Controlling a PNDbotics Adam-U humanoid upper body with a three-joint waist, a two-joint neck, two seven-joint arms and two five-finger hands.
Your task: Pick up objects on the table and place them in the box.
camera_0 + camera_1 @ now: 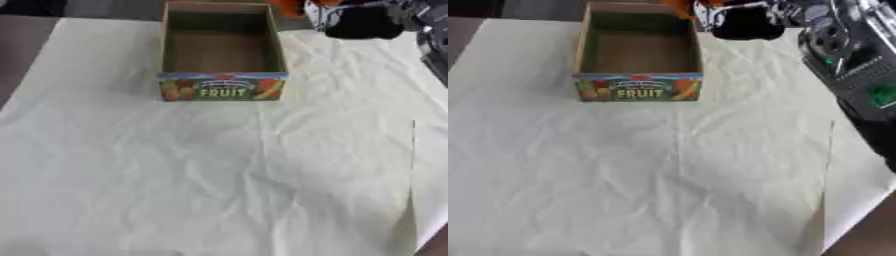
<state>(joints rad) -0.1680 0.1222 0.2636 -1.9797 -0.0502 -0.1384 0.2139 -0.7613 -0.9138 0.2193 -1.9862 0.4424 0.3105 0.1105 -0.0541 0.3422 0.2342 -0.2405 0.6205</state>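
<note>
Fingers of your right hand (pixel 741 22) are seemingly clutching an orange object (pixel 682 7) beside the fruit box (pixel 639 87); likely light, so keep holding its middle.

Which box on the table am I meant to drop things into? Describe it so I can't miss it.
Start from the pale, creased sheet covering the table; the box sits near its far edge, left of centre. It is an open-topped cardboard box, its inside looking bare brown. Its near wall carries a bright label with pictures of fruit and the word FRUIT, and no other box is visible.
</note>
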